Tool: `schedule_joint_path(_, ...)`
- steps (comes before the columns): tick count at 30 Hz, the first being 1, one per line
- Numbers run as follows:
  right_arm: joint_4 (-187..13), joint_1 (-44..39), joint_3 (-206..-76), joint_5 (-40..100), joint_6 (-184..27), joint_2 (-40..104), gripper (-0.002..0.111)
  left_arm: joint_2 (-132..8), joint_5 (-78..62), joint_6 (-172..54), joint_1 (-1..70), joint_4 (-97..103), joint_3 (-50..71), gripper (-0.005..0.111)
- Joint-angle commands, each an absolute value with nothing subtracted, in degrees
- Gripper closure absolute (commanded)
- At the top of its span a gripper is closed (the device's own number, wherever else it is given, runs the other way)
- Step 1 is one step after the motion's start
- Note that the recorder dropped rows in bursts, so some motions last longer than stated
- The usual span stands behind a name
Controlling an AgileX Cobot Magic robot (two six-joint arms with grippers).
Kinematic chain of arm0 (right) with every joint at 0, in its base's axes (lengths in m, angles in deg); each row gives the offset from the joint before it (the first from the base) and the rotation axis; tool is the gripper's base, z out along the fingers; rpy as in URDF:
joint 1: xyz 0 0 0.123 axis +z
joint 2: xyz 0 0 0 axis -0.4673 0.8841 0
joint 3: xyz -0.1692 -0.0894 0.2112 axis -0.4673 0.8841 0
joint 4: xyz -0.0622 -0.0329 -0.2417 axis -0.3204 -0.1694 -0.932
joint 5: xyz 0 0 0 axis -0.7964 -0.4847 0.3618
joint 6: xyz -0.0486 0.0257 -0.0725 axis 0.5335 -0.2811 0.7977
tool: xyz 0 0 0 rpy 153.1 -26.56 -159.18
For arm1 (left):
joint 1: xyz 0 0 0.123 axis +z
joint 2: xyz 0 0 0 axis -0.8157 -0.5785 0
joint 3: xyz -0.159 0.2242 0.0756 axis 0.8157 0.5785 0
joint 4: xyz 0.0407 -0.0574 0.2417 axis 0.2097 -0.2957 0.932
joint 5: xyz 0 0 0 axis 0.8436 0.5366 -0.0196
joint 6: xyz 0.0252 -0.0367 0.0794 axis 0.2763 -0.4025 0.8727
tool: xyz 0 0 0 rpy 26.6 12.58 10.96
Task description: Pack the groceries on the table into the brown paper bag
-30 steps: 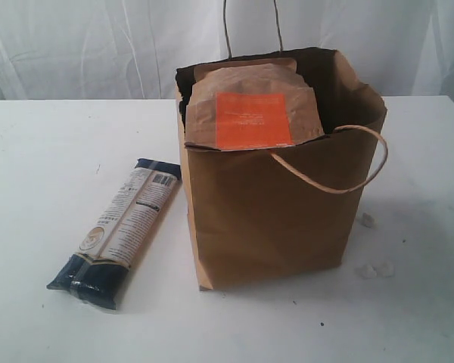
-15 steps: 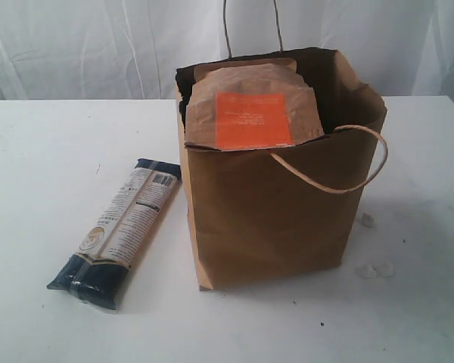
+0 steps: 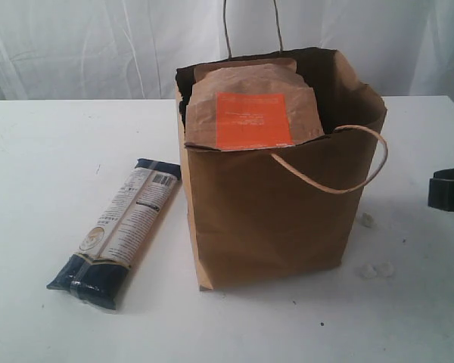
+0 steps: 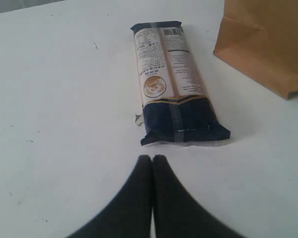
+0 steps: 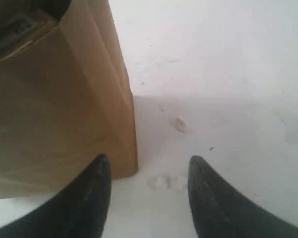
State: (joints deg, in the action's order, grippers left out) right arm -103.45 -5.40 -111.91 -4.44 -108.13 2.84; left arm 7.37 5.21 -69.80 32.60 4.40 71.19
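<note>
Bag view, exterior: brown paper bag (image 3: 272,219) upright mid-surface (image 3: 45,151), mouth open. Brown orange-labelled pouch (image 3: 250,113) stands inside, top above rim, label print unreadable. Pasta packet (image 3: 121,227) lies flat just left of bag, barcode at far end.

Left wrist: left tool (image 4: 152,161) tips pressed together, near packet's dark end, not touching.

Right wrist: right tool (image 5: 149,163) tips apart beside bag corner. White crumbs (image 5: 164,181) on open surface.

Print on pasta packet (image 4: 173,85) and pouch (image 3: 251,113) illegible.
</note>
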Motion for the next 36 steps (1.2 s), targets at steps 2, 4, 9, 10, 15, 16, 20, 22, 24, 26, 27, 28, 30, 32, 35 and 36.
schedule_joint_path(2,-103.5,-9.3,-111.5,-3.5,-107.2,3.5,0.062,7.6,5.4,-69.8,32.7,4.1,71.4,0.107)
schedule_joint_path(4,-103.0,-9.7,-111.5,-3.5,-107.2,3.5,0.062,7.6,5.4,-69.8,32.7,4.1,71.4,0.107)
schedule_joint_path(9,-102.3,-9.7,-111.5,-3.0,-107.2,3.5,0.062,7.6,5.4,-69.8,32.7,4.1,71.4,0.107)
schedule_joint_path(10,-102.3,-9.7,-111.5,-2.9,-107.2,3.5,0.062,7.6,5.4,-69.8,32.7,4.1,71.4,0.107)
schedule_joint_path(15,-101.8,-9.7,-111.5,-2.3,-105.4,7.3,0.062,7.6,5.4,-69.8,32.7,4.1,71.4,0.107)
schedule_joint_path(16,-101.8,-9.9,-111.5,-1.8,-104.6,8.8,0.062,7.6,5.4,-69.8,32.7,4.1,71.4,0.107)
schedule_joint_path(20,-101.3,-13.4,-111.5,3.1,-104.5,17.1,0.062,7.6,5.4,-69.8,32.7,4.1,71.4,0.107)
schedule_joint_path(22,-101.3,-16.6,-111.5,6.5,-104.2,22.2,0.062,7.6,5.4,-69.8,32.7,4.1,71.4,0.107)
schedule_joint_path(24,-100.5,-19.6,-111.5,10.4,-101.2,27.8,0.062,7.6,5.4,-69.8,32.7,4.1,71.4,0.107)
schedule_joint_path(26,-99.0,-21.9,-111.6,13.7,-96.6,34.0,0.062,7.6,5.4,-69.8,32.7,4.1,71.4,0.107)
schedule_joint_path(27,-99.0,-22.6,-111.6,14.9,-94.9,36.1,0.062,7.6,5.4,-69.8,32.7,4.1,71.4,0.107)
schedule_joint_path(28,-99.0,-23.8,-111.8,16.7,-91.5,39.7,0.062,7.6,5.4,-69.8,32.7,4.1,71.4,0.107)
schedule_joint_path(30,-99.1,-25.1,-113.3,18.3,-85.4,45.2,0.062,7.6,5.4,-69.8,32.7,4.1,71.4,0.107)
schedule_joint_path(32,-99.0,-25.6,-115.8,19.8,-82.6,50.6,0.062,7.6,5.4,-69.8,32.7,4.1,71.4,0.107)
schedule_joint_path(35,-99.1,-25.6,-119.3,21.4,-77.1,56.5,0.062,7.6,5.4,-69.8,32.7,4.1,71.4,0.107)
schedule_joint_path(36,-99.1,-25.6,-119.7,21.9,-76.0,57.2,0.062,7.6,5.4,-69.8,32.7,4.1,71.4,0.107)
